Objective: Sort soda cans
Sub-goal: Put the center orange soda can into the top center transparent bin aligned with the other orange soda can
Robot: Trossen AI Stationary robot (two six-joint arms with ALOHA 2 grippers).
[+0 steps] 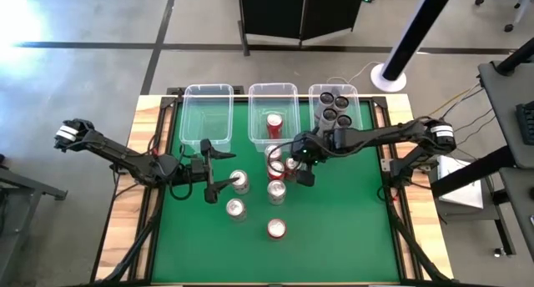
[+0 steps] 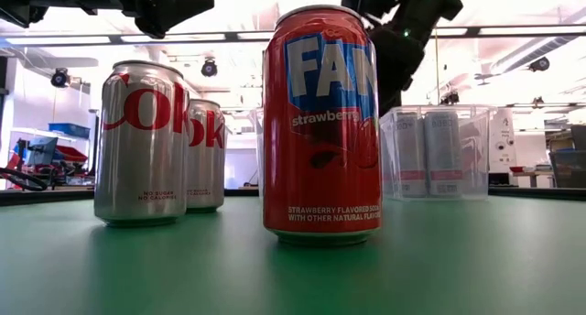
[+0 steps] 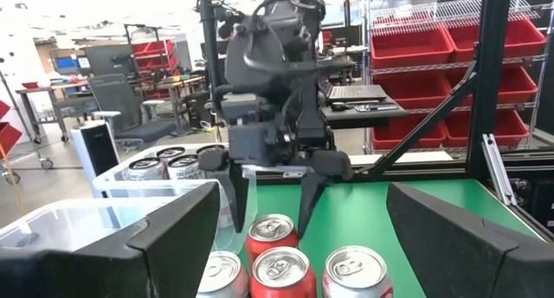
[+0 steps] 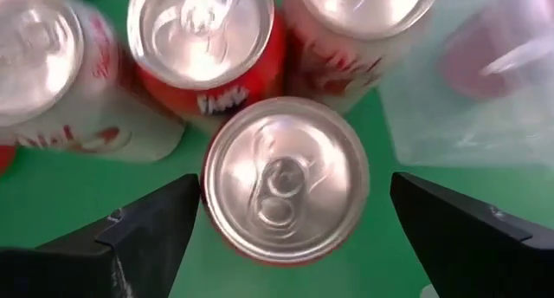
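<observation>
4 dark cans (image 1: pixel 336 108), 1 binned red can (image 1: pixel 274 125)

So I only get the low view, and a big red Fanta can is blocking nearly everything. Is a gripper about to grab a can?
Observer: It looks like it. The right gripper hangs open straight over one can, with a finger on each side.
Operator: And the other arm?
Observer: The left gripper is open too, right beside a silver can.
Operator: Are any cans in a bin that I can't see?
Observer: Yes, one red can is in the middle bin.
</observation>
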